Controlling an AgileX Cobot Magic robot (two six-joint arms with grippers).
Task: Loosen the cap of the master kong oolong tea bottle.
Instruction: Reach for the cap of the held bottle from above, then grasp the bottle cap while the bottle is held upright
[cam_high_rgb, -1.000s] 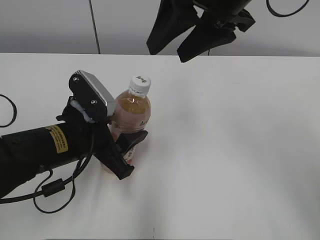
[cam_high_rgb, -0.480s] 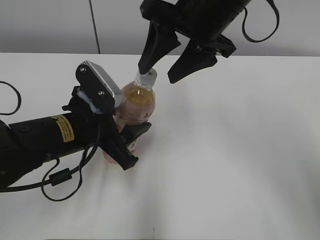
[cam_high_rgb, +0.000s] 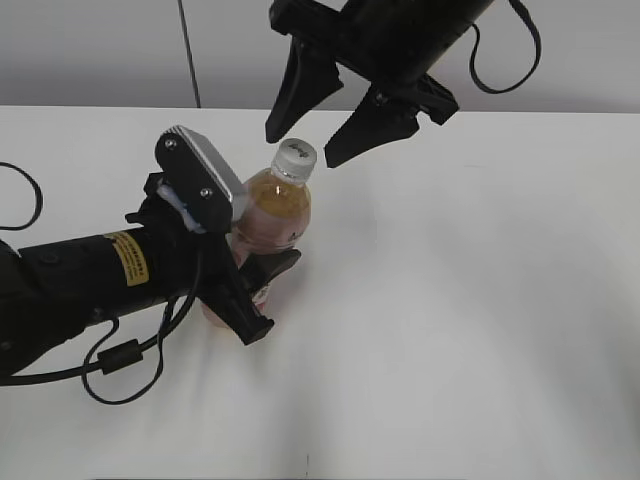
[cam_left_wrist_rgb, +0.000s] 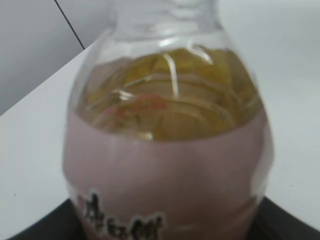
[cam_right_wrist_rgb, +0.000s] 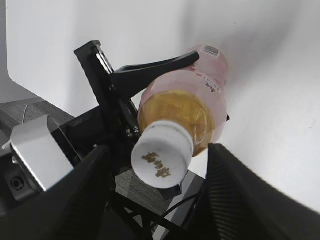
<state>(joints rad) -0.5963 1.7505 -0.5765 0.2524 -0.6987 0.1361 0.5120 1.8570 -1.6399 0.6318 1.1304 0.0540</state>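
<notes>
White table (cam_high_rgb: 480, 300) filled most of the exterior view, grey wall behind with a thin dark cable (cam_high_rgb: 188, 50) running down it.

Left arm (cam_high_rgb: 70, 290) came in low from the left edge, yellow sticker on its black body, silver-topped camera block near the wrist. Left gripper (cam_high_rgb: 255, 275) was clamped around the lower labelled part of the master kong oolong tea bottle (cam_high_rgb: 272, 215), one black finger (cam_high_rgb: 262, 272) showing in front of the pink label, the other hidden behind. Looked like the bottle was tilted, top leaning up and to the right; couldn't tell whether the base still touched the table, since the gripper covered it.

Right gripper (cam_high_rgb: 312, 125) hung down from the top of the frame, spread wide, holding nothing. Both black fingers (cam_high_rgb: 290, 95) sat either side of the bottle's top without touching it.

Left wrist view was basically all bottle, close and blurry: amber tea above the pink label, dark Chinese text at the bottom.

Cap (cam_right_wrist_rgb: 161, 155), seen from the right wrist camera, was white with a dark mark on top, still on the neck, sitting in the gap between the two fingers with clear space on both sides.
</notes>
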